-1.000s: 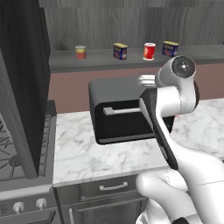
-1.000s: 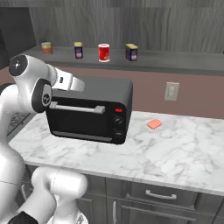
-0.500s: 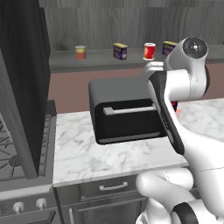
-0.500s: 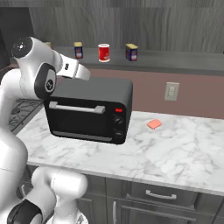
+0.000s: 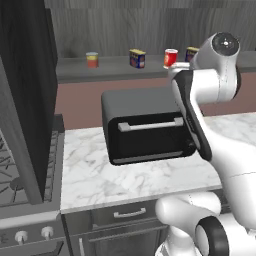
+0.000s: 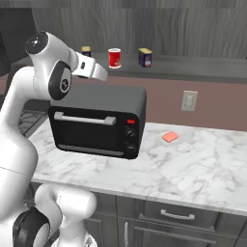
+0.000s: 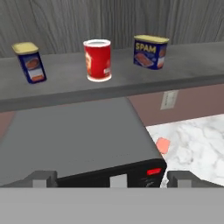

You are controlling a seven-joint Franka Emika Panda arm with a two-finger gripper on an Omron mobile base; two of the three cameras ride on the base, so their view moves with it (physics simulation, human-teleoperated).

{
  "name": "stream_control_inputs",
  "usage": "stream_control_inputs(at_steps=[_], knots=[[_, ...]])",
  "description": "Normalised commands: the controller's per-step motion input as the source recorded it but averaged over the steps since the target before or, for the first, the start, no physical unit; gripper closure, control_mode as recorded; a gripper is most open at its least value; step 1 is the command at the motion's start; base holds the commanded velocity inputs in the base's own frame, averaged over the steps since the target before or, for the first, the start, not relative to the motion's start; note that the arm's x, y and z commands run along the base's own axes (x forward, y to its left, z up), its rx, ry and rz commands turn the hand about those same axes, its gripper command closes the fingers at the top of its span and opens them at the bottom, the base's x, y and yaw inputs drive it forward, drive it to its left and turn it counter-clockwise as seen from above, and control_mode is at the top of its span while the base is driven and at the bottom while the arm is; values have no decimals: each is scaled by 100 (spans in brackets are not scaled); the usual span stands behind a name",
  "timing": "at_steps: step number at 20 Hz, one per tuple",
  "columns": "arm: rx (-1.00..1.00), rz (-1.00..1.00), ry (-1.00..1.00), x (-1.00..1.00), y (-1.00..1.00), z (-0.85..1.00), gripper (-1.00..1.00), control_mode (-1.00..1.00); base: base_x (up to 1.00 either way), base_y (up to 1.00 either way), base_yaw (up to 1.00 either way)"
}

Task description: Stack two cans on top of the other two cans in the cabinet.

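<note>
The fingers showed as two grey tips at the bottom of the hand view, one at each side and set wide apart with nothing between them. The gripper hung above the black oven, aimed at the shelf ledge of the cabinet, probably so that it could come at the cans from the front and over the oven's top.

Straight ahead stood the red can, upright on the ledge with its whitish rim up, well clear of its neighbours, which left room for the fingers on either side. To its right in that view sat a dark-blue can with a yellow top, its label reading "SPAM" in yellow letters. To the left stood the second blue can, like the first; its label was too small to read. The short orange-red can stood farthest along the ledge, apart from the rest, and its writing could not be made out.

All four rested singly, so no stacking had been done. Below, a small pink sponge lay on the marble table beside a wall outlet.
</note>
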Motion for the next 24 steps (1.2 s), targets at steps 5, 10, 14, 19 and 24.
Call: stream_control_inputs(at_steps=[5, 10, 14, 19, 24], knots=[[0, 2, -2, 33, -5, 11, -100, -100, 0, 0, 0], [0, 3, -5, 38, -6, 5, -100, -100, 0, 0, 0], [0, 7, -4, 38, -6, 1, -100, -100, 0, 0, 0], [0, 9, -5, 33, -3, 0, -100, -100, 0, 0, 0], [0, 5, 0, 31, 0, 0, -100, -100, 0, 0, 0]])
